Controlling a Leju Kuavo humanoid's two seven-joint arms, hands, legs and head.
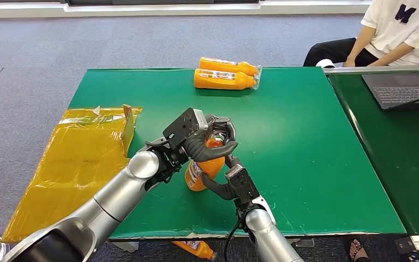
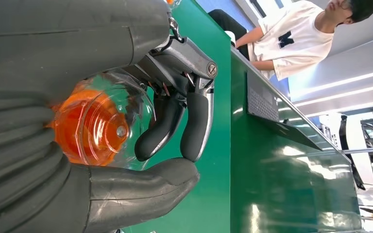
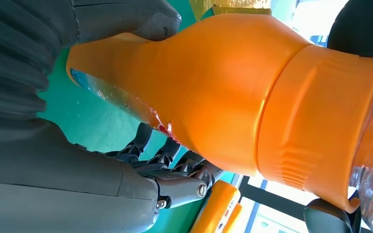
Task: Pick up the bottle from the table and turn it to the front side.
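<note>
An orange bottle (image 1: 198,176) stands tilted near the front middle of the green table (image 1: 305,142); whether its base touches the tabletop I cannot tell. My left hand (image 1: 210,139) wraps over its cap and neck from above. In the left wrist view the clear-topped orange cap (image 2: 94,126) sits between my thumb (image 2: 136,194) and fingers (image 2: 196,126). My right hand (image 1: 230,183) holds the bottle's lower body from the near side. The right wrist view is close on the bottle (image 3: 223,87), with my right fingers (image 3: 175,167) curled around it.
Two more orange bottles (image 1: 226,73) lie wrapped together at the table's far edge. A yellow-taped piece of cardboard lies on the left side. A laptop (image 1: 403,90) rests on the adjoining table at the right, where a person (image 1: 393,27) sits. Another bottle (image 1: 196,250) lies on the floor.
</note>
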